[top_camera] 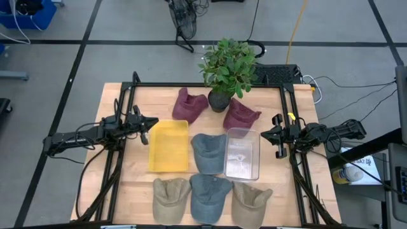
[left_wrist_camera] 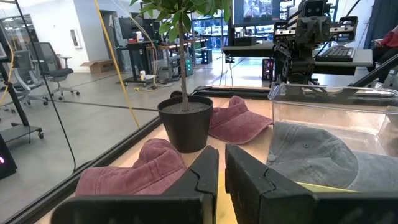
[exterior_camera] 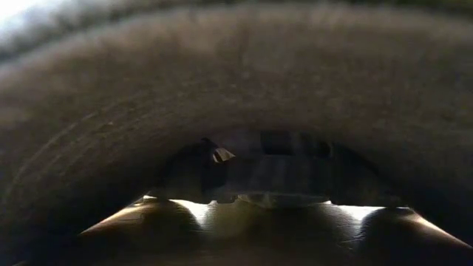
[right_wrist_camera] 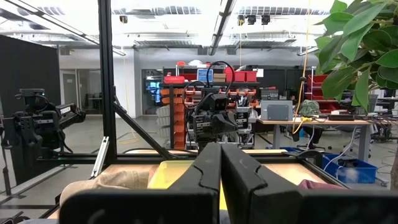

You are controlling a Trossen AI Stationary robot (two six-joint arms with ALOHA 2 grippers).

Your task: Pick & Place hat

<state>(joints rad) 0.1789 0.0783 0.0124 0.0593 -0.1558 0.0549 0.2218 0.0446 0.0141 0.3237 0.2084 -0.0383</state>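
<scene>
This is a robotics lab on an open industrial floor. A wooden table (top_camera: 127, 191) in a black metal frame (right_wrist_camera: 104, 81) stands on grey tiles crossed with dark tape. Cables (top_camera: 356, 89) trail across the floor. Beyond it I see red parts bins (right_wrist_camera: 214, 76), workbenches (right_wrist_camera: 311, 124) with equipment, office chairs (left_wrist_camera: 53, 65), what may be a cardboard box (left_wrist_camera: 96, 65), and strip lights overhead.

matt cloth hats (top_camera: 206, 152) lie on pale wood table (top_camera: 137, 191) beside clear glossy plastic bin (top_camera: 242, 154).
</scene>
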